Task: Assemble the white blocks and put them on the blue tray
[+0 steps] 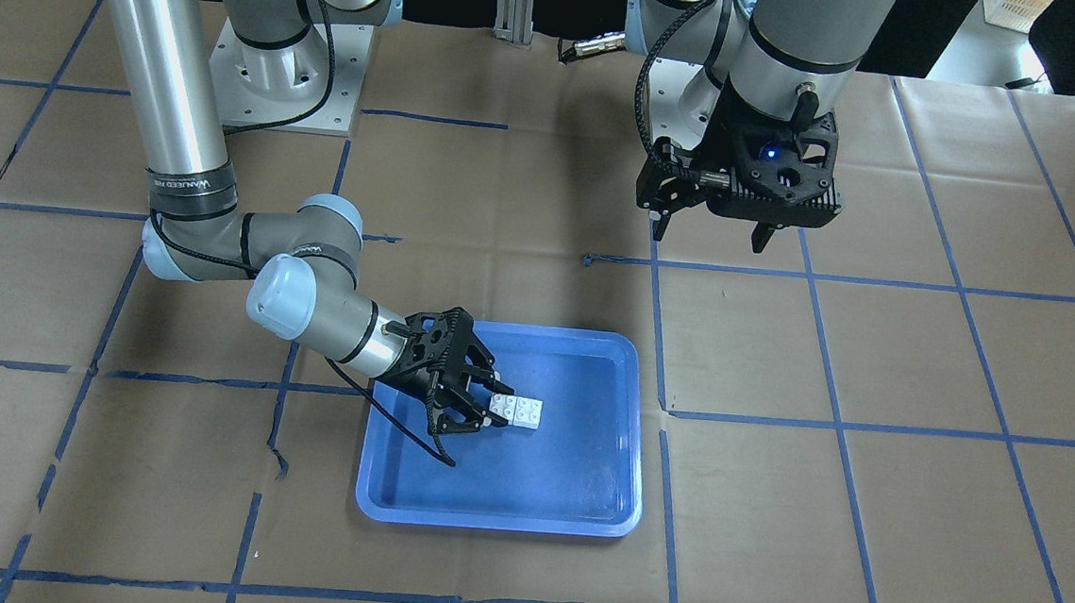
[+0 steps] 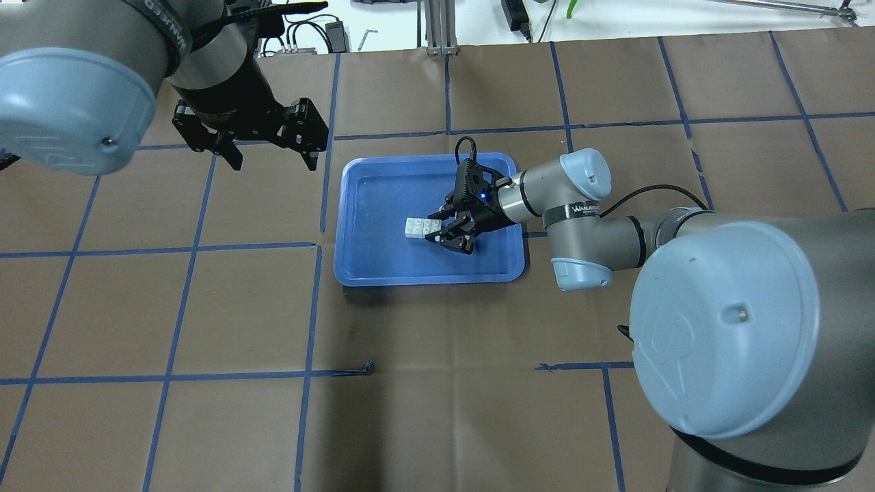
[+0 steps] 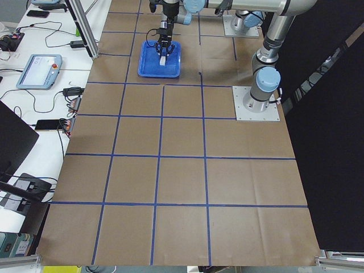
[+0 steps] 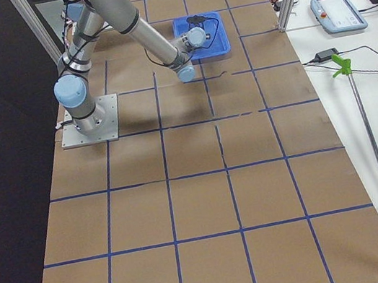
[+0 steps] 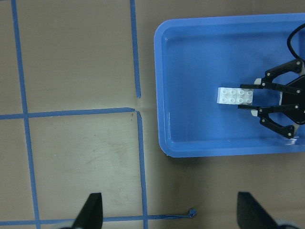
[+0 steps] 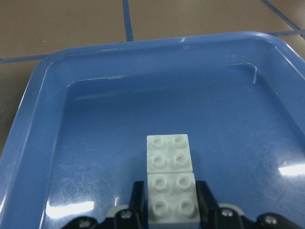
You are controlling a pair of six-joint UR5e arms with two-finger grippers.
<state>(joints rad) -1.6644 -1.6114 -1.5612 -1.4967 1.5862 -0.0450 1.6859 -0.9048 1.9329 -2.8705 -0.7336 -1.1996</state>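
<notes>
The two white blocks (image 1: 519, 410) are joined end to end into one short bar that lies on or just above the floor of the blue tray (image 1: 494, 518). My right gripper (image 1: 495, 405) reaches low into the tray and is opening around the near block. In the right wrist view its fingertips (image 6: 138, 200) are on both sides of that block (image 6: 170, 183). The bar also shows from overhead (image 2: 422, 227) and in the left wrist view (image 5: 235, 96). My left gripper (image 2: 270, 160) is open and empty, high above the table beside the tray (image 2: 427, 278).
The table is covered in brown paper with a blue tape grid. The arm bases stand at the robot's edge of the table. Monitors, cables and a teach pendant (image 3: 38, 71) lie on benches beyond the far edge.
</notes>
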